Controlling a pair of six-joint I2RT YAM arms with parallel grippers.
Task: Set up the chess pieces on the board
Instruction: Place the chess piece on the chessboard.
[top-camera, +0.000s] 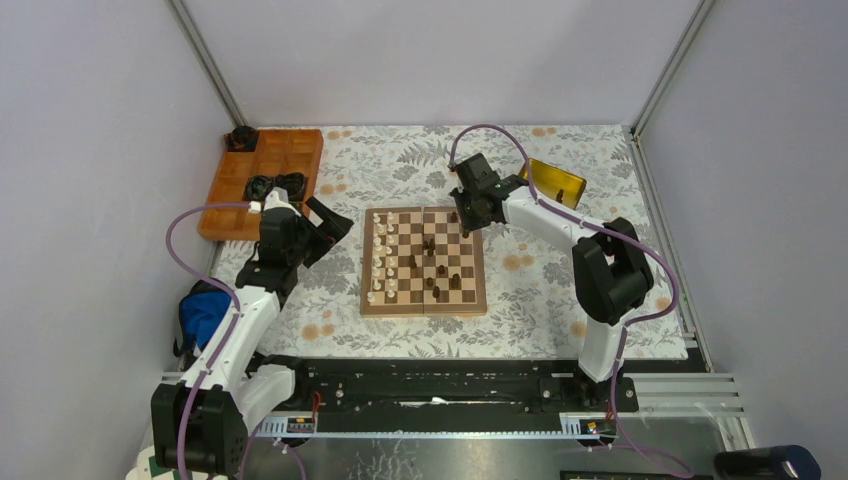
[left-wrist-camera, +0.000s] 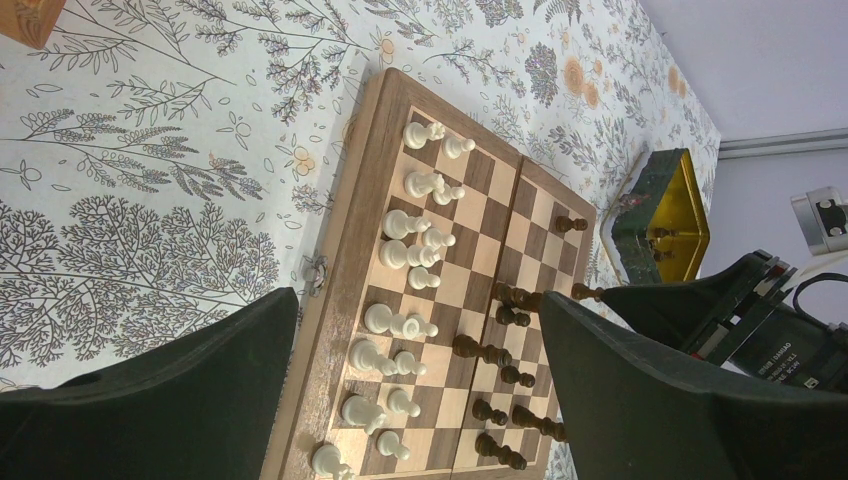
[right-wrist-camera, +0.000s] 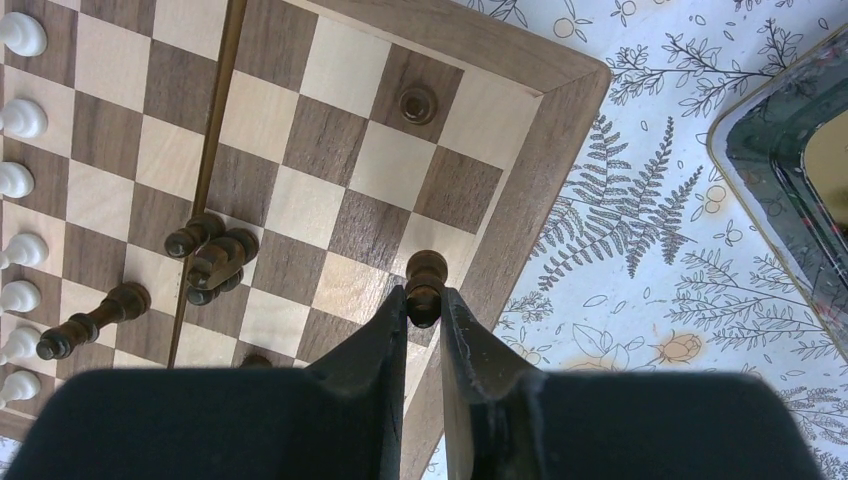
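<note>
Since the board (top-camera: 424, 311) already carries the cream-white pieces (left-wrist-camera: 398, 224) in two files along its left side while dark pieces (left-wrist-camera: 480, 352) lie scattered mid-board, the dark side looks unfinished. Left gripper (left-wrist-camera: 418, 300) hangs off the board's left edge, jaws wide and empty, probably parked clear; right gripper (right-wrist-camera: 424, 300) pinches one dark piece (right-wrist-camera: 427, 272) upright above the right-edge squares, likely bound for that back rank. Small label (left-wrist-camera: 790, 355) on the right arm (top-camera: 560, 222): too blurred to read.
</note>
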